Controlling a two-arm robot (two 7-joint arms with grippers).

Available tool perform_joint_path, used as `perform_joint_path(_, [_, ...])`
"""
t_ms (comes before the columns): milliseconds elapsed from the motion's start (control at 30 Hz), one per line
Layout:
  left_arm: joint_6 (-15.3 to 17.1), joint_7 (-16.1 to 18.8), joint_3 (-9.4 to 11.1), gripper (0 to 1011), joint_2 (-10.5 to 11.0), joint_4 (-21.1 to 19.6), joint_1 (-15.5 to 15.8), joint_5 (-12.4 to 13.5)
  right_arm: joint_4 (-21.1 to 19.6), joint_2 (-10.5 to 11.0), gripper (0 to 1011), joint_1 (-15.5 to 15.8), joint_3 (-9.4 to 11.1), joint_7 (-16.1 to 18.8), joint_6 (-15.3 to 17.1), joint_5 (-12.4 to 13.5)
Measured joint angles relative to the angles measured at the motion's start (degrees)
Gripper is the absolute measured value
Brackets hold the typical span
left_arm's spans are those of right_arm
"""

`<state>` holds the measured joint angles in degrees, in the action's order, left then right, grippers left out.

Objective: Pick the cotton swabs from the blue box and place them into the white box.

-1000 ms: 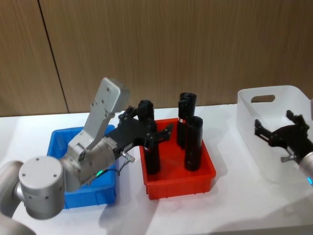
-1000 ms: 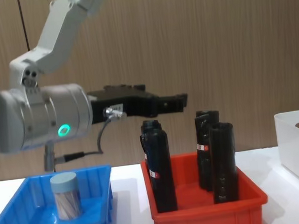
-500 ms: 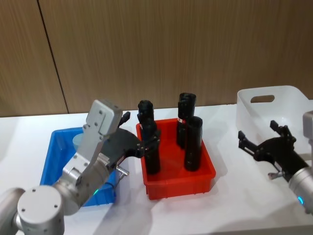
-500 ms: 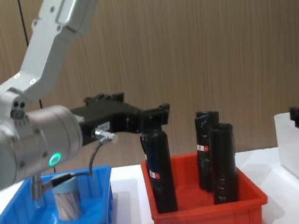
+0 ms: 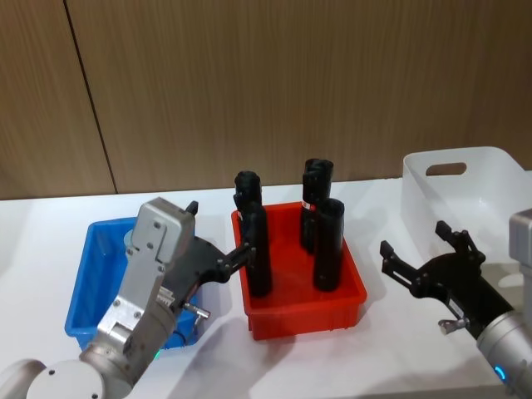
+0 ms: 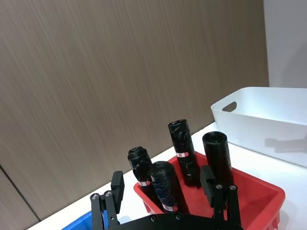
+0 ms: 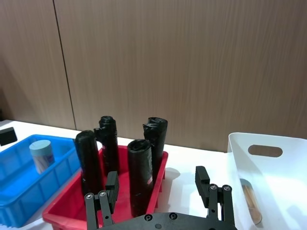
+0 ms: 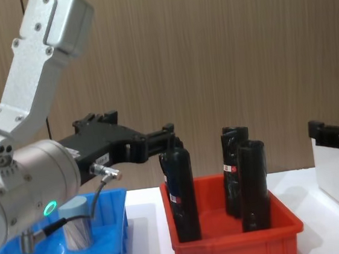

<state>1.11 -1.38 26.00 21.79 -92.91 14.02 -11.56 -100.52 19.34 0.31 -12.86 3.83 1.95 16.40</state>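
Fingers of left gripper (image 5: 221,229) and right gripper (image 5: 413,238) spread and empty, both drawn back toward lower frame. One cotton-swab jar (image 7: 250,201) lies in white box (image 7: 292,160); second jar (image 8: 76,224) stands in blue box (image 8: 121,229), awaiting pickup.

Swab jar (image 7: 41,155), clear with grey-blue lid, upright in blue box (image 7: 14,194), left side of worktop. Second jar (image 7: 250,199) lying on its side in white box (image 7: 288,177), right.
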Motion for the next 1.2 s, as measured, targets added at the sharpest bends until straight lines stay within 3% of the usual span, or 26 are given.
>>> perform_joint_path(867, [-0.34, 0.77, 0.03, 1004, 0.10, -0.28, -0.43, 0.08, -0.68, -0.02, 1002, 0.50, -0.05, 0.00, 0.01, 0.09])
perform_joint_path(1200, [-0.32, 0.76, 0.03, 1004, 0.10, -0.26, -0.43, 0.08, 1.40, -0.24, 1002, -0.81, 0.23, 1.67, 0.42, 0.09])
